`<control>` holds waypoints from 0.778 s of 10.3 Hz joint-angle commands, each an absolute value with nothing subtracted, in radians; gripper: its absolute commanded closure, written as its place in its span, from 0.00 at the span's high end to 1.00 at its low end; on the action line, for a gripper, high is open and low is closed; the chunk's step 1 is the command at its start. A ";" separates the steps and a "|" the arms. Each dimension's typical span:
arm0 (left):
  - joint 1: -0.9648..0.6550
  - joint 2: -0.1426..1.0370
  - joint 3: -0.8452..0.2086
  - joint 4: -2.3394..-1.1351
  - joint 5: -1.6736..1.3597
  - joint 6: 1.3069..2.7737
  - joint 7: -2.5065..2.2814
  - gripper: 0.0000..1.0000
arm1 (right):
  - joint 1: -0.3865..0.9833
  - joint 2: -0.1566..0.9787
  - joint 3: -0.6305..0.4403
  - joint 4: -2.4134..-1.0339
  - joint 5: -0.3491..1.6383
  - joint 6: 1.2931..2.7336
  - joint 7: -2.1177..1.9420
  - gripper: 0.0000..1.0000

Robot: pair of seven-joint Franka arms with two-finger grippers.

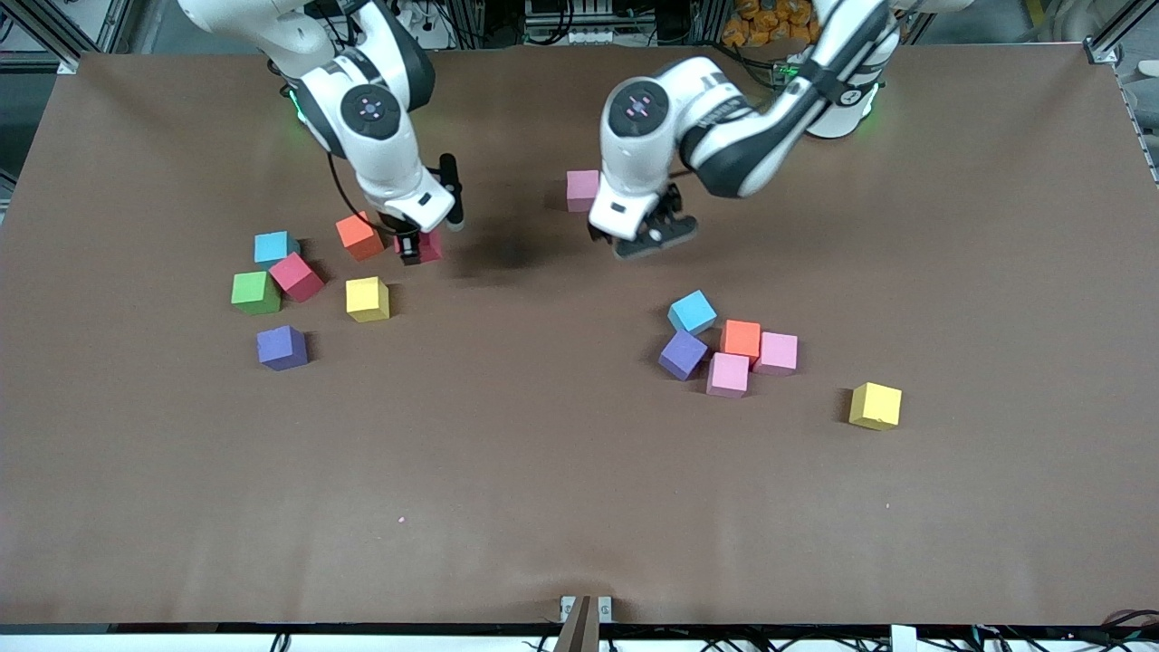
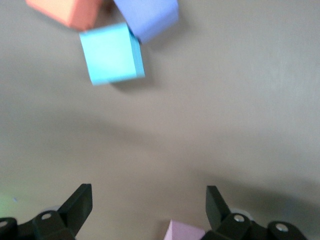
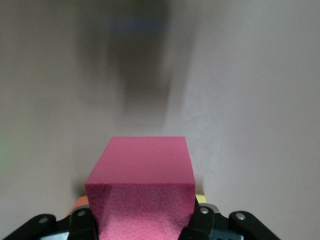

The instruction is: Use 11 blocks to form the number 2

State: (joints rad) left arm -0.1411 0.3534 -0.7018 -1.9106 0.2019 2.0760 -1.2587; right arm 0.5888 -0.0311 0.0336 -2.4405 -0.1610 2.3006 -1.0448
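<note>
I am holding a red block [image 3: 142,192] in my right pincer [image 1: 418,246]. My two fingers are squeezing it on two flat sides that face each other. It is up in the air, toward the left arm's end of the table from the orange block.

I am guessing the red block is very light and a bit squishy, like foam. Its skin is looking rough and dull, so I am thinking it is not going to slip. Flat sides are the best place to pinch it, and only a soft squeeze is needed.

My left pincer [image 1: 654,234] is standing wide open and holding nothing. It is hanging over bare table near the lone pink block [image 1: 582,190].

The number 2 is not made yet. The other blocks are lying loose in two bunches.

The front view is showing me all the blocks at once. My right wrist view is showing the red block up close, with its bumpy side, and bits of an orange and a yellow block behind it. My left wrist view is showing my open fingers [image 2: 79,205], a light blue block [image 2: 112,54] and a corner of the pink one.
</note>
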 commanded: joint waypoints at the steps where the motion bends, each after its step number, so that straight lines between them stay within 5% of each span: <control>1: -0.036 0.364 -0.710 -1.888 0.232 2.049 -1.114 1.00 | 0.676 -0.009 0.029 -2.438 -0.179 2.298 -0.952 0.09; 8: 0.092 0.422 -0.684 -1.774 0.320 2.025 -0.765 1.00 | 0.939 0.099 0.031 -2.395 -0.167 2.307 -0.667 0.09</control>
